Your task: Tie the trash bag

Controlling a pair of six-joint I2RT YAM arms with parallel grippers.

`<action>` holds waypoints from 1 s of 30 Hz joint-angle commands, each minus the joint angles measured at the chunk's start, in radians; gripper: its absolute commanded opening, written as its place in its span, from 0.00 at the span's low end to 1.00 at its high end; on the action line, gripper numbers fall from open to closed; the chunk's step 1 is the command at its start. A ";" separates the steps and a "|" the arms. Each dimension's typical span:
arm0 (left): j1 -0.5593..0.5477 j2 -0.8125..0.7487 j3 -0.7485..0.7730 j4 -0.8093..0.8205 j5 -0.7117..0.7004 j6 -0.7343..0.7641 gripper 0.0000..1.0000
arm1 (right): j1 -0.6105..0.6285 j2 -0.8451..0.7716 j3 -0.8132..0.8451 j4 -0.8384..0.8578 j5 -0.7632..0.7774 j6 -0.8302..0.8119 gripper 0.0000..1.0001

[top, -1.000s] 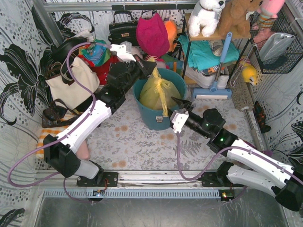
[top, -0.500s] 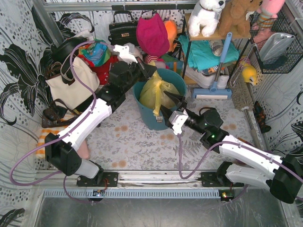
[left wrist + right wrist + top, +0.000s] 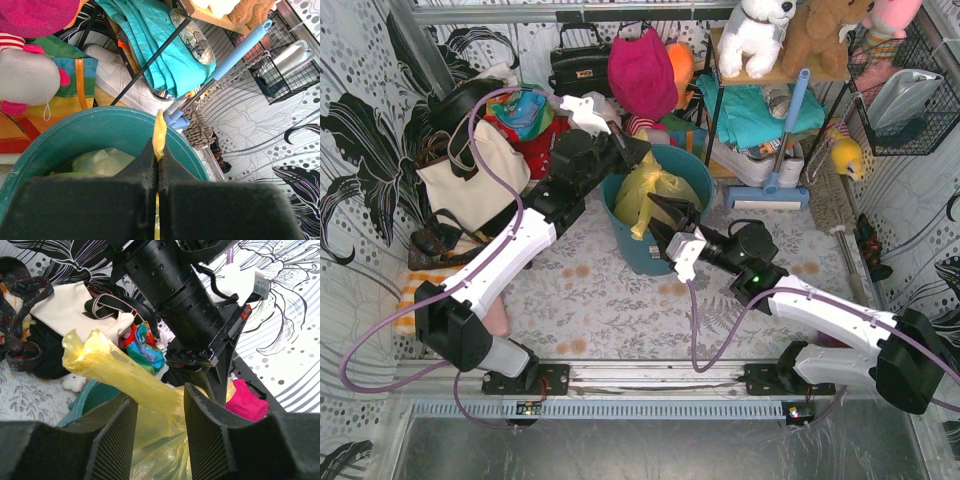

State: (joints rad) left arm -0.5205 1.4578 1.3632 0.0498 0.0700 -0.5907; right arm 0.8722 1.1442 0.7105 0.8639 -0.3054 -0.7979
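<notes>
1. The left gripper (image 3: 158, 150) is clamped flat on a thin twisted strip of the trash bag (image 3: 655, 185), with no gap visible between its jaws. It holds that strip up above the far-left rim of the teal bin (image 3: 630, 250).
2. The right gripper (image 3: 159, 390) stands part-way open, with the bag's other bunched ear running between its fingers (image 3: 117, 440). The plastic fills most of the gap, but I cannot tell whether it is pinched yet.
3. The bag sits inside the bin with its top poking above the rim. The bin stands toward the far edge of the tabletop (image 3: 600, 300), about the middle (clutter crowds behind it).
4. As I read it, the arms are placed this way because a knot needs two free ends. One arm keeps its end taut and raised so the bag's mouth stays gathered. The other comes in low from the near-right to take the second end for crossing over.
5. A second ago the right gripper sat at the bin's near-right rim, and the loose ear drooped down the bin's near wall. Now the gripper has pushed up and left over the bin, and that ear lies between its jaws. The left arm has hardly moved and stays clamped.
</notes>
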 commanded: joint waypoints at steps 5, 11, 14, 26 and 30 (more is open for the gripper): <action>0.005 -0.028 0.028 0.033 0.019 0.002 0.00 | 0.004 0.051 0.083 0.084 -0.027 0.005 0.42; 0.005 -0.033 0.020 0.038 0.012 0.006 0.00 | 0.004 0.049 0.116 0.043 0.028 0.083 0.00; 0.005 -0.038 0.017 0.050 0.005 0.022 0.00 | 0.004 0.029 0.162 -0.019 0.138 0.271 0.00; 0.010 -0.006 0.024 0.266 0.102 0.197 0.00 | -0.031 0.023 0.490 -0.769 0.165 0.896 0.00; 0.016 0.046 0.170 0.220 0.136 0.223 0.00 | -0.052 0.034 0.585 -0.787 0.088 0.972 0.00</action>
State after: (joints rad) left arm -0.5179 1.4601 1.3907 0.1974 0.1600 -0.4416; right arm 0.8349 1.1625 1.2034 0.1921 -0.1177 0.0090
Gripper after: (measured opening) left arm 0.011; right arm 0.003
